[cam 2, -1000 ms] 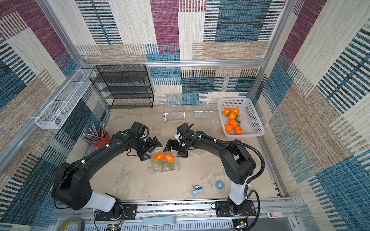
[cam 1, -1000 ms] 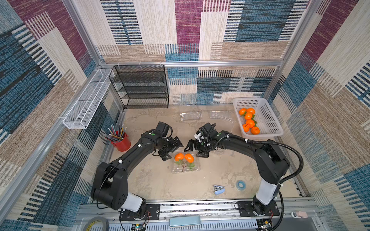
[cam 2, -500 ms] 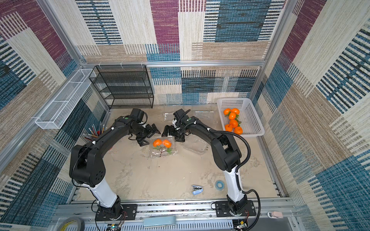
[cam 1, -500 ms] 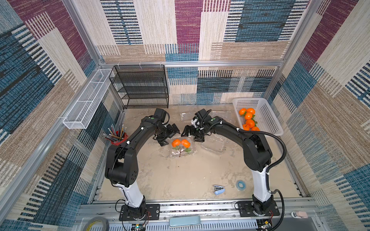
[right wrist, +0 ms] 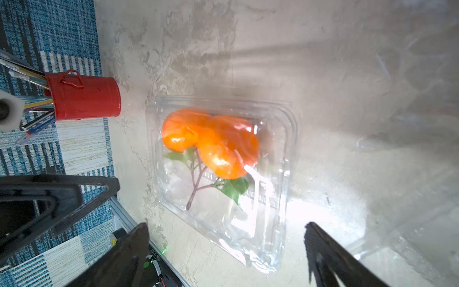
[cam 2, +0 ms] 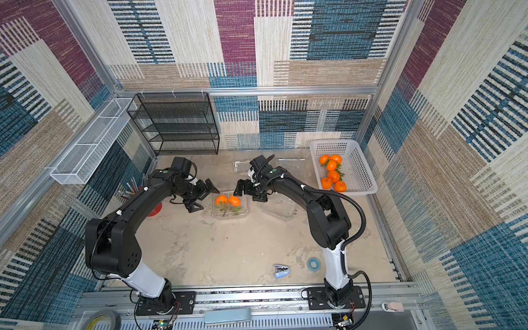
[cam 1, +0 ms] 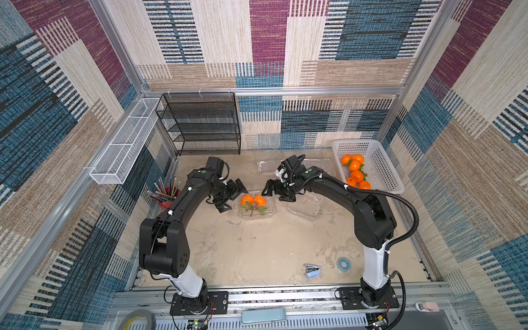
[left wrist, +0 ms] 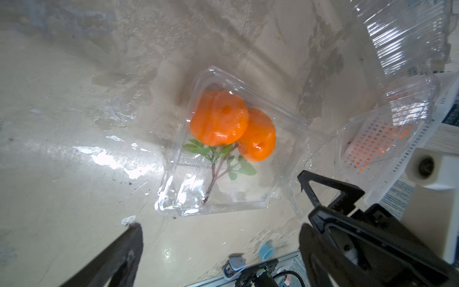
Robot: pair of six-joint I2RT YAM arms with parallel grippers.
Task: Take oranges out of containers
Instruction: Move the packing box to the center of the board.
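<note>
Near the middle of both top views, a closed clear container (cam 1: 256, 212) (cam 2: 230, 213) lies on the bench (cam 1: 257, 248). Two oranges (cam 1: 259, 200) (cam 2: 234, 201) sit inside it on a shared stem with green leaves. In the wrist views the fruit (left wrist: 218, 118) (right wrist: 223, 146) shows blurred through the plastic, crowded into one end of the box.

Just left of the container, the left fingers (cam 1: 239, 186) (cam 2: 212, 187) stand spread wide and hold nothing. Just to its upper right, the right fingers (cam 1: 268, 189) (cam 2: 240, 187) are also spread wide and hold nothing. Both pairs point toward the container from opposite sides. Neither one touches the plastic.

Right of center, an empty container (cam 1: 305, 206) lies open on the bench beneath the right arm. Toward the right edge of the frame, a white basket (cam 1: 383, 168) holds the loose oranges (cam 1: 356, 175), six by count, well apart from the container.

At the left, a red cup (cam 1: 168, 202) (right wrist: 84, 98) holds pencils. A blue stapler (cam 1: 313, 271) and a roll of blue tape (cam 1: 343, 263) lie at the lower right of the bench.
</note>
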